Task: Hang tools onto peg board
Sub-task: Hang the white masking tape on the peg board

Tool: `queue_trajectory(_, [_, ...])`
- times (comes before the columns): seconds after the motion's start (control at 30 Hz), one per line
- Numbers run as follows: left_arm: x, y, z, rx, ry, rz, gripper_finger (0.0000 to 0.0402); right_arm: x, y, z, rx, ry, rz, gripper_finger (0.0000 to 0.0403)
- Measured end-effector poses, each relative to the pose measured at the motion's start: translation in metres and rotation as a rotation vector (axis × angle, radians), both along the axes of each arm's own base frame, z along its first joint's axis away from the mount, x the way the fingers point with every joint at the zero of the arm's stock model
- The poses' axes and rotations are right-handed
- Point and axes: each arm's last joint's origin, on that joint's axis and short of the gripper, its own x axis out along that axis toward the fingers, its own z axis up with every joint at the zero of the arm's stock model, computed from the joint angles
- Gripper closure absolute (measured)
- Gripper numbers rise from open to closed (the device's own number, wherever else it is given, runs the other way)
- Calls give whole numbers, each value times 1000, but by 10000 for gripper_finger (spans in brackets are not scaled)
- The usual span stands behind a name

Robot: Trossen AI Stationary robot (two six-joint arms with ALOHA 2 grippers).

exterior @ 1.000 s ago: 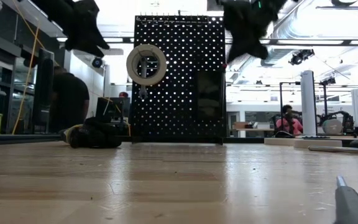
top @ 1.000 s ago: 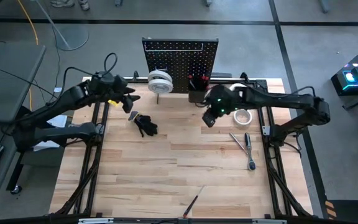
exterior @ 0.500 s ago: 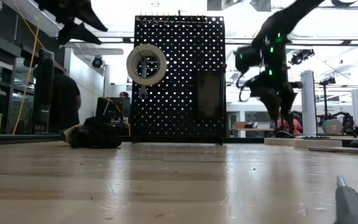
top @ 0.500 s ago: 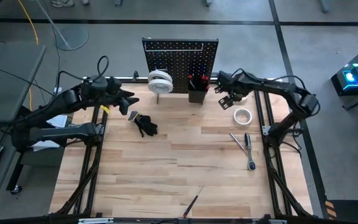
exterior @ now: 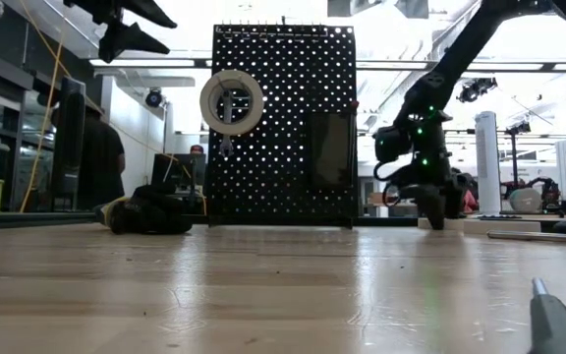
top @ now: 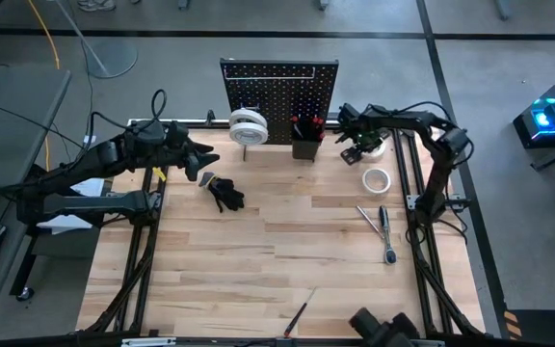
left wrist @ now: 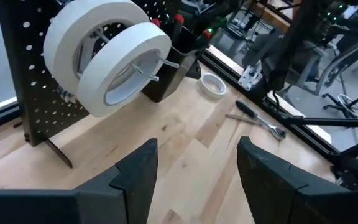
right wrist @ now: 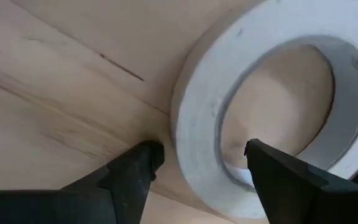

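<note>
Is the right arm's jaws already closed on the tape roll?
No, the right gripper is open, its jaws straddling the rim of the tape roll lying flat on the table.

Overhead, table-level, two wrist views

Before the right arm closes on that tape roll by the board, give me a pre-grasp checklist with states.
1. Right gripper open: ok, fingers spread.
2. Straddles the wall of the tape roll lying flat on the table: ok in the right wrist view, one finger outside, one at the hole.
3. Fingers low enough to grip: ok; the low view shows them near the table top.
4. Space on the peg board: ok, two tape rolls hang on one hook; free hooks cannot tell.
5. Left gripper out of the way: ok, open and empty over the table's left, above the dark glove.
</note>
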Motion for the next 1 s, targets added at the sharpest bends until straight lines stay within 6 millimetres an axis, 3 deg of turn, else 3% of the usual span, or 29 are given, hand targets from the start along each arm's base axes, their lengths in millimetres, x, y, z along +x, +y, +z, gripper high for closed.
queue_trajectory(0.1, [0,-1,1,-6,-10,0,201,9,3,-9,15,39,61,163])
queue_trajectory(0.17, [1,-1,1,-9,-18,1,201,13,6,-14,39,58,104,191])
queue_trajectory(0.33, [2,0,6,28,-62,-6,201,21,21,-16,86,93,160,355])
queue_trajectory(0.53, [3,1,11,75,-105,-17,202,24,59,3,254,87,197,353])
queue_trajectory(0.63, [2,0,12,110,-92,-31,202,25,77,29,291,27,195,354])
queue_trajectory(0.8, [0,-1,12,186,-62,-69,202,19,111,82,201,-87,174,354])
queue_trajectory(0.9, [1,-1,12,236,-43,-85,202,9,136,118,194,-272,136,354])
queue_trajectory(1.0, [5,1,10,286,-11,-100,202,5,163,154,195,-577,144,354])
